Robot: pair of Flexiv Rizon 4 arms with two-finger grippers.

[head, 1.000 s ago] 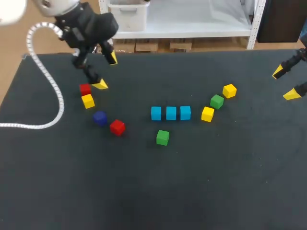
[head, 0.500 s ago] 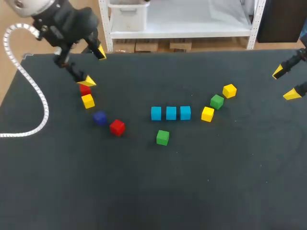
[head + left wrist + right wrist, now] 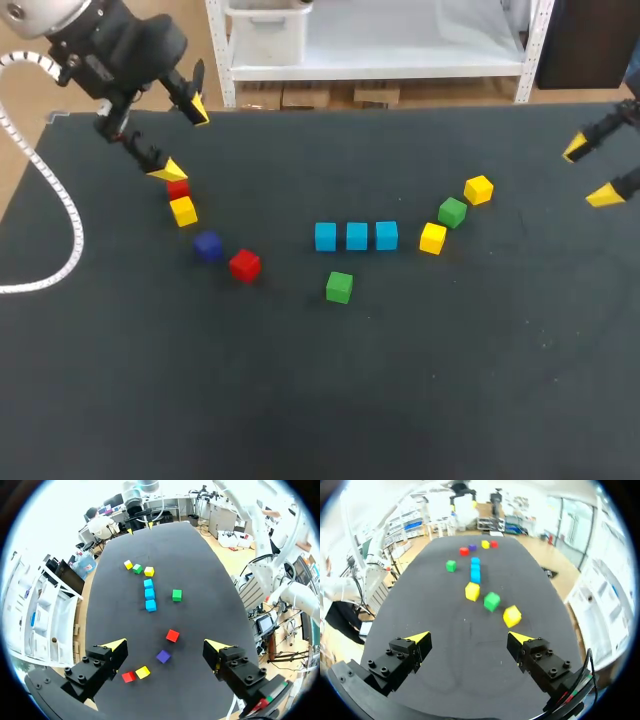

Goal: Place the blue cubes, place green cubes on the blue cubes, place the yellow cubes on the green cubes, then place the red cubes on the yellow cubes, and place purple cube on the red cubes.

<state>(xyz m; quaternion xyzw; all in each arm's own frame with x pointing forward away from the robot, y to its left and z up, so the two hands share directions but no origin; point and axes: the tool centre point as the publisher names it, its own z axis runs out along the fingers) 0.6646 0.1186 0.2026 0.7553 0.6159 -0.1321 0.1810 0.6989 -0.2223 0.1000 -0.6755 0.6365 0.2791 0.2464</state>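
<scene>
Black, cloth-like surface (image 3: 400, 400) spreads from edge to edge and carries a scatter of small coloured cubes. The left arm (image 3: 110, 40) comes in over the far left corner, its dark wrist angled down toward the middle. A white ribbed hose (image 3: 62, 215) loops from it over the left side of the surface. The right arm (image 3: 628, 112) only just shows at the far right edge. The left tool (image 3: 183, 139) hangs above the surface at far left, its two yellow-tipped fingers spread wide with nothing between them, the nearer tip just over the far red cube (image 3: 178, 188). The right tool (image 3: 590, 173) is likewise spread and bare, held above the right edge, well apart from every cube. Three blue cubes (image 3: 357, 236) lie in a tight left-to-right row at the middle. The near green cube (image 3: 339, 287) lies alone just nearer than that row. To the row's right a diagonal runs away to the far right: the middle yellow cube (image 3: 432, 238), the right green cube (image 3: 452, 212), then the far yellow cube (image 3: 478, 189). On the left, the left yellow cube (image 3: 183, 211) sits against the far red cube's near side. The purple cube (image 3: 208, 246) lies a little nearer, with the near red cube (image 3: 244, 265) just beside it to the right.
</scene>
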